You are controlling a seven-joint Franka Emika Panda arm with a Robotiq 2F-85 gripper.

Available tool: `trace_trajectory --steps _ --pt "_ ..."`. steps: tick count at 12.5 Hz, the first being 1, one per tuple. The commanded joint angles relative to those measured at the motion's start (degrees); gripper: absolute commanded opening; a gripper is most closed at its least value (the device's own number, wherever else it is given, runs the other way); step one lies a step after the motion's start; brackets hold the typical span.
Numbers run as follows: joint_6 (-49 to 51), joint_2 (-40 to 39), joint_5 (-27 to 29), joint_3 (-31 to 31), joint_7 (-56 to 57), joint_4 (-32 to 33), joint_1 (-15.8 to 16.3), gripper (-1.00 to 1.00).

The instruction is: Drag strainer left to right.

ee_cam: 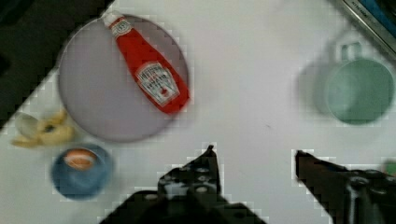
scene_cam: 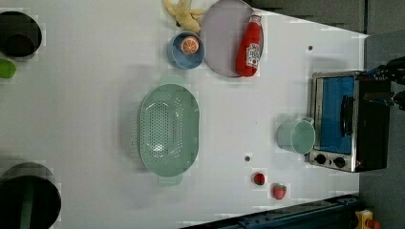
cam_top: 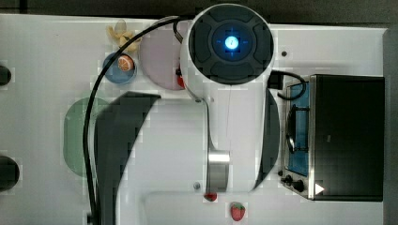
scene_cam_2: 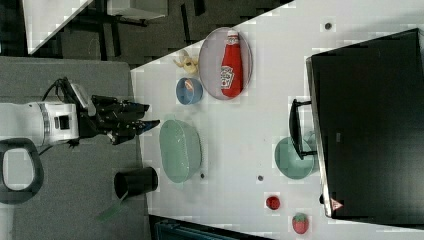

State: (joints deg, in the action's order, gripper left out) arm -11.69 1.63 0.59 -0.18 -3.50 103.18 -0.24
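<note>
The strainer (scene_cam: 168,129) is a pale mint-green oval colander with a dotted bottom. It lies on the white table (scene_cam: 86,95), left of centre in the left view. In the top view the arm covers part of the strainer (cam_top: 75,136). In the right view my gripper (scene_cam_2: 152,115) hangs high, apart from the strainer (scene_cam_2: 180,150) and beside its upper left end. Both fingers are spread in the wrist view, so the gripper (ee_cam: 254,156) is open, with bare table between them.
A mint mug (scene_cam: 297,136) stands beside a toaster oven (scene_cam: 346,121). A ketchup bottle (scene_cam: 251,45) lies on a lilac plate (scene_cam: 222,38), next to a blue bowl (scene_cam: 186,50) and a banana (scene_cam: 184,12). A strawberry and a smaller round red item lie near the front edge. Dark cups (scene_cam: 19,36) stand on the left view's left.
</note>
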Motion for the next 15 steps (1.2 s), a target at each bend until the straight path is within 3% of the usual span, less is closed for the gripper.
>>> trace_trajectory --steps 1,3,6,9,15 --pt "10.5 24.0 -2.1 -4.0 1.1 12.9 0.2 0.6" --pt "10.5 24.0 -2.1 -3.9 1.1 13.0 0.3 1.0" --pt "9.7 23.4 -0.3 -1.3 1.0 13.7 1.4 1.0" --pt "6.4 20.1 1.7 5.9 -1.6 14.4 2.8 1.0" --pt "-7.6 6.3 1.7 23.6 -26.4 14.5 3.2 1.0"
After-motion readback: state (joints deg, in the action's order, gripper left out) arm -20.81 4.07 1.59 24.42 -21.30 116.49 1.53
